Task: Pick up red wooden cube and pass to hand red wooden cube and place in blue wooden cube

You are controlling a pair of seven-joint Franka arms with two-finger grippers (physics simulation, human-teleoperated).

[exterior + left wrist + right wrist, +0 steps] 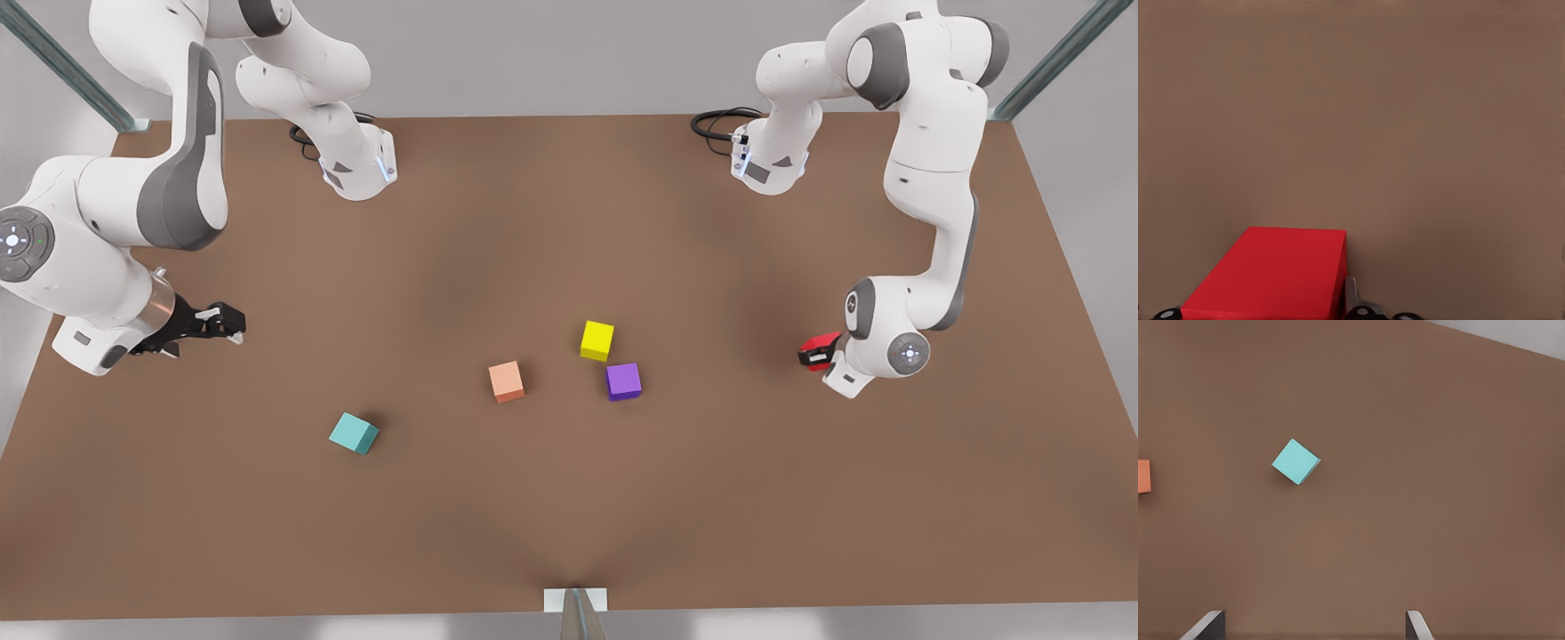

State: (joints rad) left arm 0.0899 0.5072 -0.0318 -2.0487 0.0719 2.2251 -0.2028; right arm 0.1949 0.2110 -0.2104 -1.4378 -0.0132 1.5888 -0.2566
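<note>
The left gripper (pixel 813 354), at the front view's right side, was closed on the red wooden cube (pixel 820 343). In the left wrist view this cube (pixel 1275 273) sat between the fingers (pixel 1353 297), over bare table (pixel 1405 133). I could not tell if the cube was touching the table or lifted.

The right gripper (pixel 222 322), at the front view's left, was held off the table w/ fingers wide apart & nothing between them. The right wrist view showed the fingertips (pixel 1205 625) spread.

The blue wooden cube (pixel 354 433) lay on the table nearer the right gripper, turned at an angle. Salmon cube (pixel 506 380), yellow cube (pixel 597 340) & purple cube (pixel 623 380) lay near the middle, yellow & purple just beside each other.
</note>
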